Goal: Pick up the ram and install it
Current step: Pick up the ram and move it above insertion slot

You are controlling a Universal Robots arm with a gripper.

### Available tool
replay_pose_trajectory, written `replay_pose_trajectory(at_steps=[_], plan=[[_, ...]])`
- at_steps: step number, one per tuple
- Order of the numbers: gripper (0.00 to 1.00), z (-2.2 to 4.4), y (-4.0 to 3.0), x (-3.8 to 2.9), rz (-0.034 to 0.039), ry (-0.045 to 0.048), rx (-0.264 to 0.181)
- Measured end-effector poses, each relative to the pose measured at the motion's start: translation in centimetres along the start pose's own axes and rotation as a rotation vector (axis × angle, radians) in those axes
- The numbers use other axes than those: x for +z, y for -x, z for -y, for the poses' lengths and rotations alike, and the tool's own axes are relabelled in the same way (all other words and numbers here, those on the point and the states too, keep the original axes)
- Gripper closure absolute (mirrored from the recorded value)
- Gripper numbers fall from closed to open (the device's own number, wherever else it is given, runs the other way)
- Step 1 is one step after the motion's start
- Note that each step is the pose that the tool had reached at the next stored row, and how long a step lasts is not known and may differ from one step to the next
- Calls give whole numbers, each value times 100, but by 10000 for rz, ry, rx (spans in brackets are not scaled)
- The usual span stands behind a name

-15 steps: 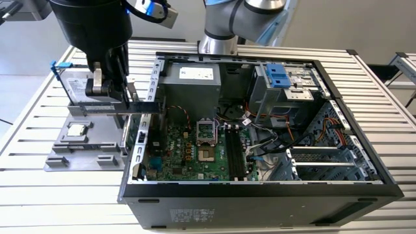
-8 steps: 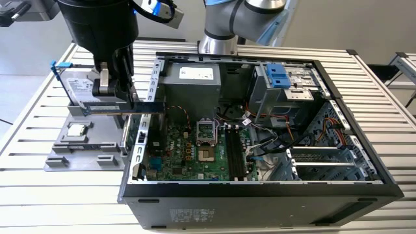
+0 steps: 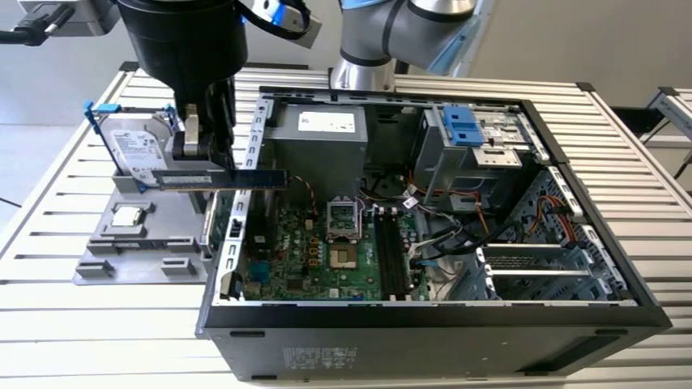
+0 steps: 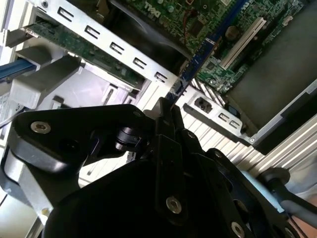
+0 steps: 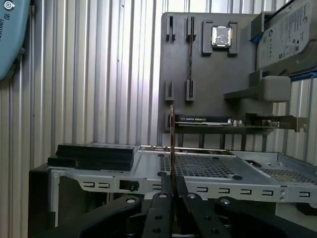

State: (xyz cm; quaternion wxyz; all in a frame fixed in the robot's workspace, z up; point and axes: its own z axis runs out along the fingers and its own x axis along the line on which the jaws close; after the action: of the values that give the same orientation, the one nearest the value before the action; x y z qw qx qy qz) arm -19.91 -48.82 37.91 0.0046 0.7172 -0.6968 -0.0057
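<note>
The ram (image 3: 222, 178) is a long dark blue stick with a pale label. It hangs level above the open computer case's wall on the exterior view's left. My gripper (image 3: 213, 158) is shut on it from above. In the second wrist view the ram (image 4: 198, 59) shows edge-on as a blue strip running out from the gripper (image 4: 167, 110) over the green motherboard (image 4: 233, 29). In the first wrist view the ram (image 5: 172, 144) is a thin upright edge between the fingers (image 5: 161, 203). The motherboard's black slots (image 3: 391, 251) lie lower in the case, toward the exterior view's right.
A grey holder tray (image 3: 141, 243) beside the case carries a processor chip (image 3: 128, 215) and a silver hard drive (image 3: 135, 150) in a blue frame. A green expansion card (image 5: 223, 121) stands at the tray's edge. Cables, a power supply (image 3: 324, 130) and drive cages (image 3: 476, 138) crowd the case.
</note>
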Motion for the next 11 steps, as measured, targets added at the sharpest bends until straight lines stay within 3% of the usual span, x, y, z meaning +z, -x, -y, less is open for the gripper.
replay_pose_trajectory(at_steps=[11], plan=[[100, 207, -6, -3, -10, 7, 118]])
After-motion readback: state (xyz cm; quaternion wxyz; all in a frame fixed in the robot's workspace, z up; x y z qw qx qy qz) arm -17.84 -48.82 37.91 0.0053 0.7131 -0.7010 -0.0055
